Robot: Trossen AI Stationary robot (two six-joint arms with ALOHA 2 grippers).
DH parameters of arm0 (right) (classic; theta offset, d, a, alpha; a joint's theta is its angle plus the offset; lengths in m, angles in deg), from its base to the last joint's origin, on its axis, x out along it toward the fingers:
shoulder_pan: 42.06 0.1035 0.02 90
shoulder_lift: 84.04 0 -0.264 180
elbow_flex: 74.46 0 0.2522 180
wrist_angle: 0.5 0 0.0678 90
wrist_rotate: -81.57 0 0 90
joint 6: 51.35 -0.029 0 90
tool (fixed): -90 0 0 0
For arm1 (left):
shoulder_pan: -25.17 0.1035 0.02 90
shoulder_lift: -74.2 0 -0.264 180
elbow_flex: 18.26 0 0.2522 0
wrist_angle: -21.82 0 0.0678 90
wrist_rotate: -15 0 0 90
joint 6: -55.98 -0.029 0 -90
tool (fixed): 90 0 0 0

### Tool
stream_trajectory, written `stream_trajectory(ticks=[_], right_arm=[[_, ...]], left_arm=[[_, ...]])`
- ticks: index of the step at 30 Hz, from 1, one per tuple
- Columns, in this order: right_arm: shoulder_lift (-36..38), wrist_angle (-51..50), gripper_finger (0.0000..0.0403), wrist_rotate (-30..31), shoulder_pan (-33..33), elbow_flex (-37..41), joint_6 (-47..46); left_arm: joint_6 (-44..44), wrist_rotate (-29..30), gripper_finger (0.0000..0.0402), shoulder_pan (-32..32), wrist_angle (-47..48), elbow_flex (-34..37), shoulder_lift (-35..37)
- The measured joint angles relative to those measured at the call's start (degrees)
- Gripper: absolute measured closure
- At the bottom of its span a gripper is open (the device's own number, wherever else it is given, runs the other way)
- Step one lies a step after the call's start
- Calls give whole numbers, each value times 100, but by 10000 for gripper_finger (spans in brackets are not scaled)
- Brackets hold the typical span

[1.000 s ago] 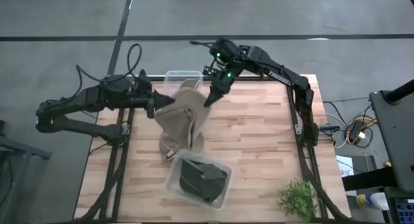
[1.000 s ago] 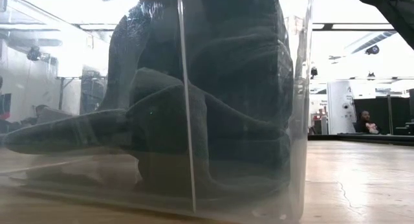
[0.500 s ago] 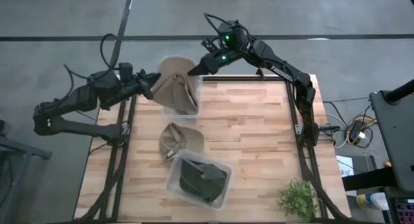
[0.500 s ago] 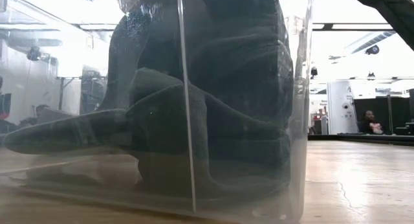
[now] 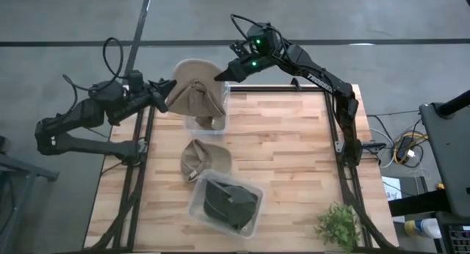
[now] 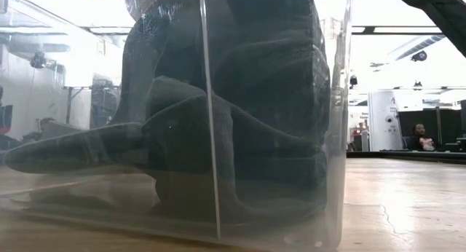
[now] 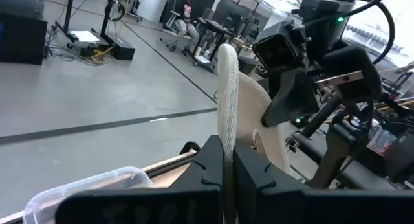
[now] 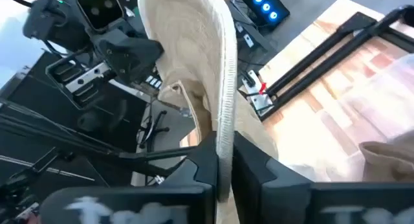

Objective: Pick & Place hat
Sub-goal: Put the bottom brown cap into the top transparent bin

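A tan hat hangs between my two grippers over a clear container at the table's far left. My left gripper is shut on the hat's left side and my right gripper on its right side. Whether the hat's lower part touches the container, I cannot tell. A second tan hat lies flat on the table, nearer than the container. A clear bin with a dark hat in it stands near the front edge; it fills the low view. My left gripper pinches the hat's brim edge between its two fingers, coming level from the table's left. The brim stands on edge, rising out of the fingers. My right gripper pinches the brim's opposite edge between its two fingers, slanting in from the far right. The hat is lifted clear of the table.
A small green plant stands at the near right corner. Bare wooden table spreads across the middle and right. The right arm's base post stands along the right edge.
My left gripper has gone up and toward the far left, carrying the already lifted tan hat over the far-left container; the second tan hat stayed lying there. My right gripper has moved toward the far edge and left, and has taken hold of the lifted hat's brim.
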Motion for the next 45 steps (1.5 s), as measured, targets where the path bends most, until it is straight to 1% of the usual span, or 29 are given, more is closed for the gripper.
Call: stream_trajectory(ticks=[3,9,13,16,18,24,26,31,37,40,45], right_arm=[[0,-44,390,18,-32,0,-15],[2,-145,392,25,-206,8,-185],[-18,-189,393,61,-428,55,-376],[-51,-270,393,59,-594,92,-583],[-132,-276,393,33,-653,135,-749],[-460,-332,392,-41,-754,252,-985],[-624,-313,392,-87,-752,258,-1063],[-1073,-313,391,-253,-752,264,-1203],[-1576,-331,391,-398,-756,264,-1289],[-1753,-354,390,-544,-760,269,-1391],[-1900,-520,390,-578,-762,273,-1431]], left_arm=[[-170,-35,369,-2,-169,2,47],[-660,2,285,0,-295,13,271],[-700,288,232,9,-353,11,563],[-701,468,209,7,-399,11,792],[-705,552,203,7,-452,11,921],[-691,579,201,7,-559,-28,1182],[-668,556,201,7,-435,8,1170],[-640,356,200,4,-456,11,1128],[-500,279,200,4,-469,3,1021],[-432,232,200,0,-448,9,980],[-387,213,200,0,-485,4,977]])
